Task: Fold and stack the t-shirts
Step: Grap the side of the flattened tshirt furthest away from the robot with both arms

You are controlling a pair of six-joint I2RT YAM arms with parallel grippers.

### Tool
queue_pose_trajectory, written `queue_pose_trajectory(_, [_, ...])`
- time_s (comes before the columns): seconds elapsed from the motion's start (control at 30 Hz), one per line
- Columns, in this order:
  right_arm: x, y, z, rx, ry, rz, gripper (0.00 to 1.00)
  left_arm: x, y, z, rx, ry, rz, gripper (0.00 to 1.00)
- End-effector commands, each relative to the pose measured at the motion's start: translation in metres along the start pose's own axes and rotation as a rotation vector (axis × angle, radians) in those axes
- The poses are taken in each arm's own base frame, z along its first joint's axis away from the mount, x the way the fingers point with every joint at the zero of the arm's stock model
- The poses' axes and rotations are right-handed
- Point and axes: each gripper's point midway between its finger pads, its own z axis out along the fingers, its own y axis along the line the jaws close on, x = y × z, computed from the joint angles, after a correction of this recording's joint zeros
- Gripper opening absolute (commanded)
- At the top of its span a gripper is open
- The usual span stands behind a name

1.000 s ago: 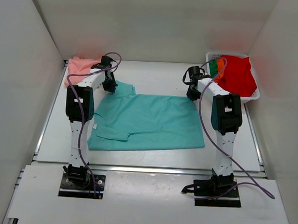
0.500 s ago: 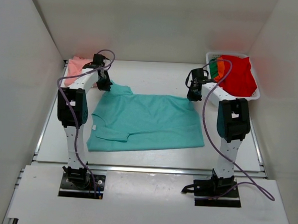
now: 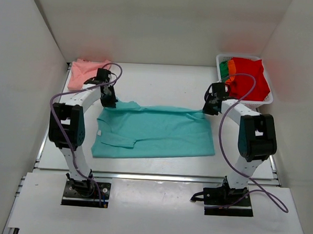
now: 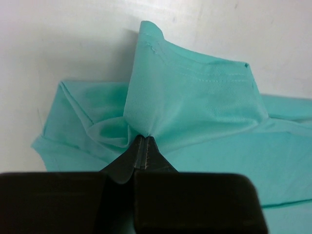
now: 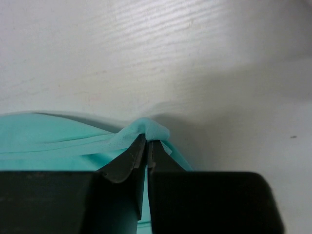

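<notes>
A teal t-shirt lies spread across the middle of the table, its far edge lifted and pulled toward me. My left gripper is shut on its far left corner; the left wrist view shows teal cloth pinched between the closed fingertips. My right gripper is shut on the far right corner, where a small teal fold bulges over the tips. A salmon pink t-shirt sits folded at the back left. Red, orange and green t-shirts fill the basket.
A white plastic basket stands at the back right against the wall. White enclosure walls close in left, right and behind. A purple cable loops from each arm.
Both grippers have moved toward the near side with the teal shirt's far edge, folding it forward. The shirt's far edge now lies nearer than a second ago.
</notes>
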Motion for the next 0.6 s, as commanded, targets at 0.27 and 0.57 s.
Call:
queue_pose_trajectory(0.27, [0.008,0.008,-0.038,-0.146,-0.099,-0.021,0.00,0.020,0.015,-0.048,0.015,-0.093,-0.002,0.00])
queue_pose_trajectory(0.57, [0.029,-0.012,-0.057,-0.149,-0.116,-0.015,0.00,0.055,0.022,-0.056,0.014,-0.057,-0.005,0.00])
